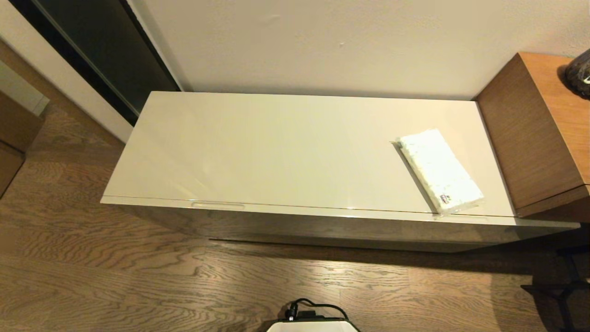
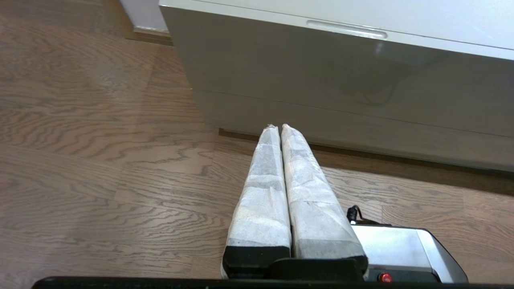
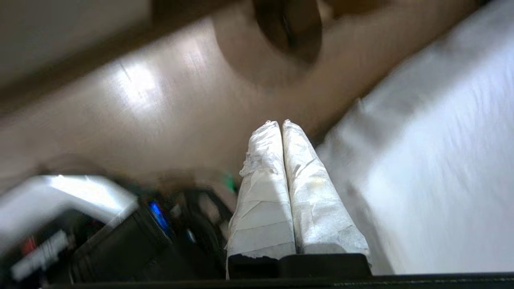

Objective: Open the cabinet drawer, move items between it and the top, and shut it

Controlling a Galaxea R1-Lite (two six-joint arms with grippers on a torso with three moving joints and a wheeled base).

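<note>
Left gripper (image 2: pixel 277 127) hangs low over the floor, fingers pressed together, empty; right gripper (image 3: pixel 276 123) likewise clenched. Drawer (image 1: pixel 322 226) is shut. Tissue pack (image 1: pixel 440 171) sits on the top (image 1: pixel 276 147), right end: likely soft, light; best pinched across its narrow width.

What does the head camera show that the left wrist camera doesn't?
Only the head view shows the tissue pack lying at the right end of the cabinet top, and the brown wooden unit. Only the left wrist view shows the left gripper, shut and low over the floor. Both show the closed drawer front and its recessed handle.
</note>
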